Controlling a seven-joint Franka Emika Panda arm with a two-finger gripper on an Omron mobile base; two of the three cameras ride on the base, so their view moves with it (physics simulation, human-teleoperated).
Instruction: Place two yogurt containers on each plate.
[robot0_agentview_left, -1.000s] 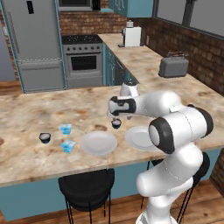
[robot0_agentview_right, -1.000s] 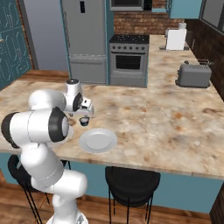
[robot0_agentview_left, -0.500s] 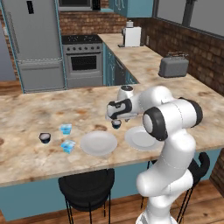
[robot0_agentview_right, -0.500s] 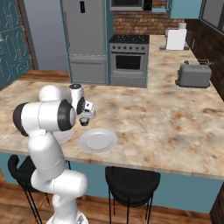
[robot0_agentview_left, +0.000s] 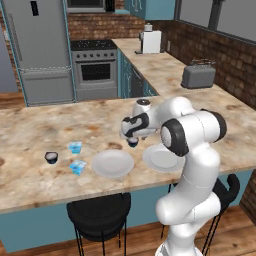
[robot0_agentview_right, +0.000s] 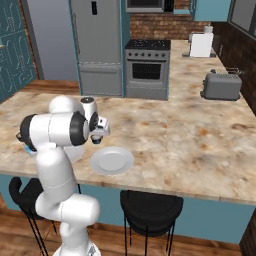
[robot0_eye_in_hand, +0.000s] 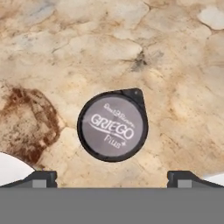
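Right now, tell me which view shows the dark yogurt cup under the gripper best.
The hand view: the dark round yogurt cup sits centred, lid label readable. In the left base view the cup shows small, partly hidden beneath the gripper.

The white arm rises from its base at the near edge of the surface, bends at a bulky dark-jointed elbow, and reaches forward and to its left over the surface. The wrist turns downward, so the end effector (robot0_agentview_left: 133, 142) points straight down, hanging low above the surface. In the hand view the end effector (robot0_eye_in_hand: 113, 176) has its two dark fingertips (robot0_eye_in_hand: 40, 177) set wide apart, with nothing between them. The jaws are fully spread and grip nothing.
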